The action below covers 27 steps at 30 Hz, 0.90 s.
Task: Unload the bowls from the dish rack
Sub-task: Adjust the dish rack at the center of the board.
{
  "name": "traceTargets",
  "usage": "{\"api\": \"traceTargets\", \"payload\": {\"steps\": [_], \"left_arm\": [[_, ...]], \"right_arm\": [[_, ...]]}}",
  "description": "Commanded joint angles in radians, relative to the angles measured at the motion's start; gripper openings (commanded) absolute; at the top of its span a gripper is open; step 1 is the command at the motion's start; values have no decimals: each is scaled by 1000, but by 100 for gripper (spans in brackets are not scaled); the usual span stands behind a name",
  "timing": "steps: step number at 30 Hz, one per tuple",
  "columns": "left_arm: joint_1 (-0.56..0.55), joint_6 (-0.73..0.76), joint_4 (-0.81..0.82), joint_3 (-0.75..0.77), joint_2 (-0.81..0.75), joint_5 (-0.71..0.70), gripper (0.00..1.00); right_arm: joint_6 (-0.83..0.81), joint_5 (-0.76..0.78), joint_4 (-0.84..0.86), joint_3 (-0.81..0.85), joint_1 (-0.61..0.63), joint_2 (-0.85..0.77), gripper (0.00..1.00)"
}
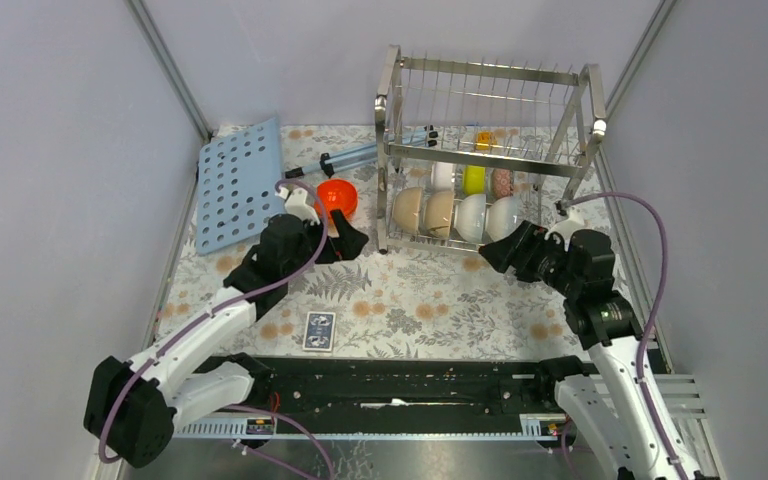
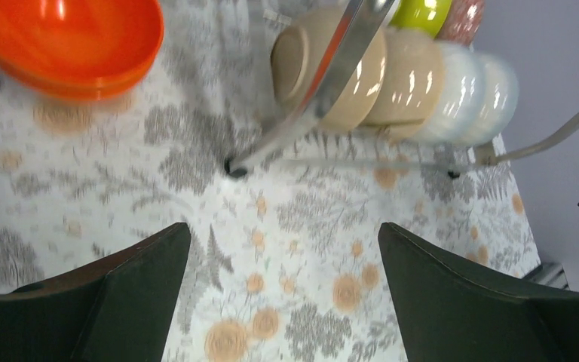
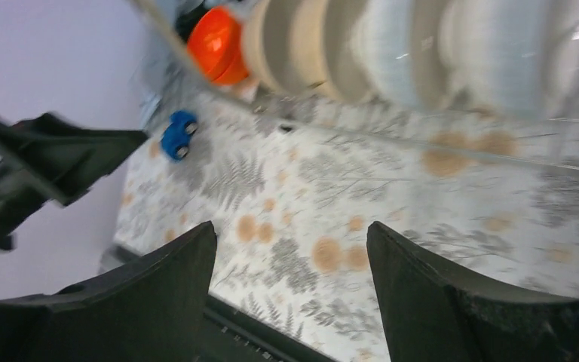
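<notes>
My left jaws: spread, empty.
My right jaws: parted, empty, near dish rack (image 1: 490,161).
Bowls (image 1: 442,212): glossy, rigid, probably slippery and breakable; I'd pinch an upright rim.

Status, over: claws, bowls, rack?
Both open, empty: left claw near orange bowl on table; right claw at dish rack by white bowl. Also racked: tan bowls. Nothing blocking seen.
</notes>
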Motion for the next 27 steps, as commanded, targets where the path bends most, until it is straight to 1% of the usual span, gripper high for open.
{"api": "traceTargets", "payload": {"steps": [1, 4, 6, 10, 13, 18, 20, 23, 27], "left_arm": [[4, -80, -56, -94, -101, 58, 99], [5, -112, -33, -141, -163, 70, 99], [4, -117, -42, -153, -192, 57, 99], [4, -134, -73, -168, -242, 17, 99], [4, -152, -70, -188, -271, 2, 99], [4, -158, -67, -208, -278, 28, 98], [5, -155, -71, -209, -278, 37, 98], [4, -154, -73, -206, -279, 50, 98], [4, -156, -66, -206, -282, 58, 98]], "right_arm": [[106, -159, 235, -60, 119, -14, 80], [99, -24, 290, -69, 248, 12, 81], [114, 78, 332, -83, 309, 39, 80], [207, 213, 564, -214, 370, 56, 77], [243, 321, 721, -267, 421, 116, 74], [212, 431, 860, -210, 530, 298, 73], [199, 486, 883, -179, 568, 355, 73], [209, 571, 931, -157, 597, 425, 71], [211, 651, 1000, -127, 602, 508, 67]]}}
